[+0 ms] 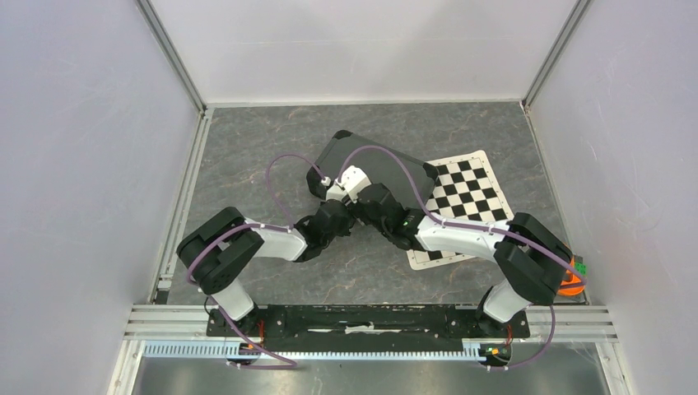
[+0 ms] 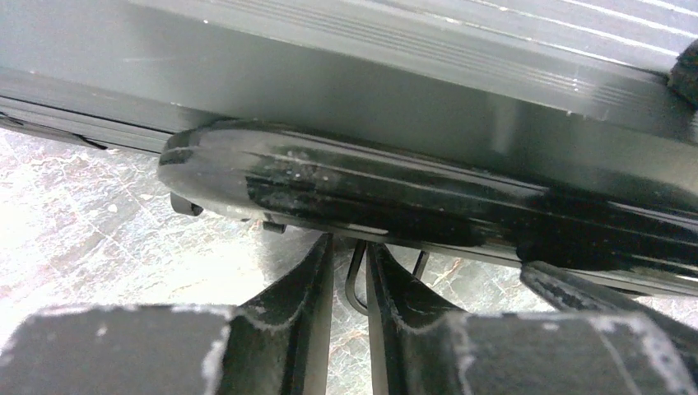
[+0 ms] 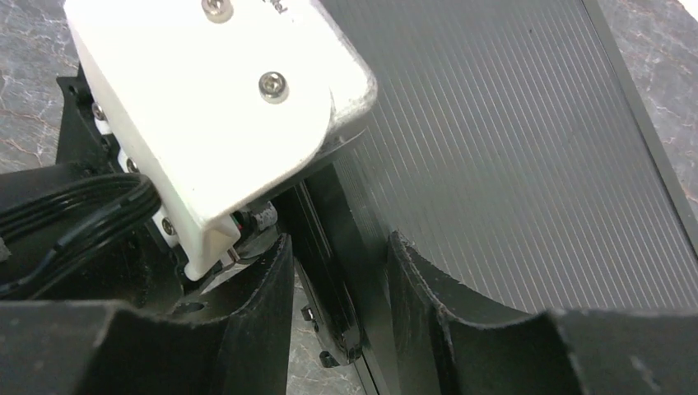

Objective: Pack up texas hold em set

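As right claw straddles its edge, case (ribbed) lies closed.

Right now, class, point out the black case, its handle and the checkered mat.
black case (image 1: 379, 169): top view, on its closed lid.
handle (image 2: 370, 193): left wrist view, middle of the glossy grip.
checkered mat (image 1: 469, 193): top view, centre of the squares.

Both arms converge forward; left claw nearly closed, right claw parted.
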Controlling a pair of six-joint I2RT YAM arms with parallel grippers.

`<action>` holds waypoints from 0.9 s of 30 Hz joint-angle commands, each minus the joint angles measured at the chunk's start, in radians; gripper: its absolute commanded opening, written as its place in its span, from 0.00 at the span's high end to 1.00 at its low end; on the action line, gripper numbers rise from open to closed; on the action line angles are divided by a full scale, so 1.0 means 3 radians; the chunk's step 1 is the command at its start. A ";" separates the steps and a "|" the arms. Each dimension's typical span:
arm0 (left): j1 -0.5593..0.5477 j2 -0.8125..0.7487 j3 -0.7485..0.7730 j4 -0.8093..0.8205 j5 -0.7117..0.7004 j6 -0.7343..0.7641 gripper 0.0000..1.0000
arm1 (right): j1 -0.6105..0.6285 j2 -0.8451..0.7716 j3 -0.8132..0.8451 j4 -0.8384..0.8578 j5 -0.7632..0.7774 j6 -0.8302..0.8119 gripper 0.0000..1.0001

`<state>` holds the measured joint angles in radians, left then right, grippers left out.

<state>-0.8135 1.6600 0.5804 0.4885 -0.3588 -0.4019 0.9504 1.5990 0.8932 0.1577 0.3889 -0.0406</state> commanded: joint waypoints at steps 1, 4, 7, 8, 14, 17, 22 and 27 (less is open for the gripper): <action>-0.0101 0.0127 0.0212 -0.0755 -0.0596 0.0135 0.75 | -0.0116 0.0290 -0.0244 -0.0621 -0.0021 0.0107 0.65; -0.0183 0.0109 0.0249 -0.0959 -0.0688 0.0090 0.76 | -0.0114 0.0290 -0.0251 -0.0609 -0.0022 0.0106 0.65; -0.0257 0.0096 0.0313 -0.1289 -0.0787 -0.0004 0.77 | -0.0124 0.0300 -0.0252 -0.0616 -0.0008 0.0115 0.65; -0.0277 0.0099 0.0345 -0.1424 -0.0812 -0.0040 0.77 | -0.0134 0.0304 -0.0252 -0.0622 0.0000 0.0119 0.65; -0.0361 0.0006 0.0246 -0.1710 -0.0638 -0.0295 0.78 | -0.0169 0.0323 -0.0252 -0.0628 -0.0010 0.0125 0.64; -0.0394 -0.0036 0.0181 -0.1777 -0.0547 -0.0408 0.78 | -0.0171 0.0320 -0.0252 -0.0632 -0.0012 0.0126 0.65; -0.0485 0.0007 0.0286 -0.2045 -0.0398 -0.0599 0.78 | -0.0177 0.0310 -0.0252 -0.0642 -0.0011 0.0123 0.65; -0.0545 0.0095 0.0371 -0.2329 -0.0365 -0.0780 0.78 | -0.0184 0.0314 -0.0262 -0.0647 0.0007 0.0115 0.65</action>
<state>-0.9230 1.6325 0.6903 0.1215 -0.5045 -0.5819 0.9150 1.5852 0.8764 0.1696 0.3214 0.0238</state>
